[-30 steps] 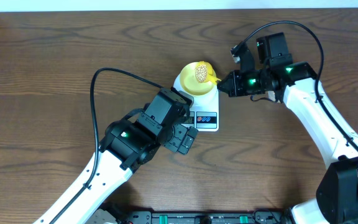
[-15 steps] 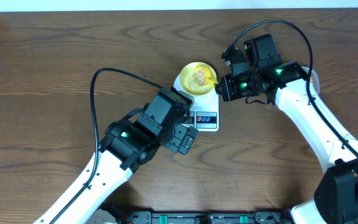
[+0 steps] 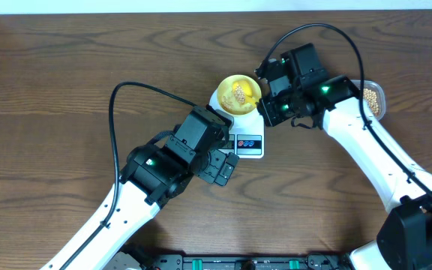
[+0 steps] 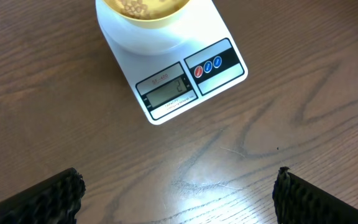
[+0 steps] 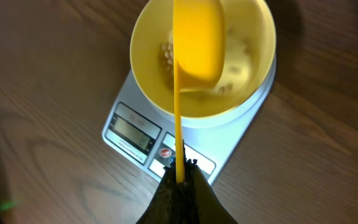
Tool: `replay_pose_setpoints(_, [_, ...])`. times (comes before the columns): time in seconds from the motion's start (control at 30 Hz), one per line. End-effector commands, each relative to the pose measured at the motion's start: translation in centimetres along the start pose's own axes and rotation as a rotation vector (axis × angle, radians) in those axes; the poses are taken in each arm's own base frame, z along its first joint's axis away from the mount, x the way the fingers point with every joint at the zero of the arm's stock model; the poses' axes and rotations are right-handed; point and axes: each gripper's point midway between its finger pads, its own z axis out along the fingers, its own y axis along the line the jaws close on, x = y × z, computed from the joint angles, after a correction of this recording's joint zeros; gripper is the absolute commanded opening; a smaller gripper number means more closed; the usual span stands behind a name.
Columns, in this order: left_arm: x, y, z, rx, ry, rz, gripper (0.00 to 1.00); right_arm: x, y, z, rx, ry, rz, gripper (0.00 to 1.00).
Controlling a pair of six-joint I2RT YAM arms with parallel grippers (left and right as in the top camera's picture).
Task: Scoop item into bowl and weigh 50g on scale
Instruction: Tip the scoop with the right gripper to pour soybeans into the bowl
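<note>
The pale-yellow bowl (image 3: 223, 86) sits on the white scale (image 3: 247, 146), with tan beans (image 3: 238, 94) inside it. My right gripper (image 3: 265, 105) is just right of the bowl, shut on the thin handle of a yellow scoop (image 3: 253, 96) that is tipped over the bowl. In the right wrist view the scoop (image 5: 197, 43) hangs turned over above the bowl (image 5: 148, 43), beans (image 5: 166, 53) show beside it, and the right gripper (image 5: 180, 165) pinches the handle above the scale (image 5: 135, 130). My left gripper (image 4: 179, 199) stands open and empty over bare wood, short of the scale (image 4: 166, 93).
A clear tub (image 3: 372, 99) holding more beans stands at the right, partly behind my right arm. The left arm and its black cable lie across the table's lower left. The bowl (image 4: 145, 7) is cut off at the top edge of the left wrist view.
My right gripper has shifted left and rolled, tipping the loaded scoop so its beans dropped into the bowl. The tub has come into view behind the right arm. The left arm stayed still.
</note>
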Motion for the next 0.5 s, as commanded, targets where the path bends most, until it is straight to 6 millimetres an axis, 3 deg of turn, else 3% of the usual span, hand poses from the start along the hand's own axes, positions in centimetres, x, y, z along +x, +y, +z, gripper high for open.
replay_pose_setpoints(0.0, [-0.7, 0.1, -0.5, -0.002, -0.021, 0.006, 0.99, -1.2, -0.1, -0.5, 0.073, -0.019, -0.096, 0.01])
replay_pose_setpoints(0.47, [-0.7, 0.1, -0.5, -0.002, -0.021, 0.006, 0.99, -2.7, -0.4, -1.9, 0.174, -0.039, -0.172, 0.01])
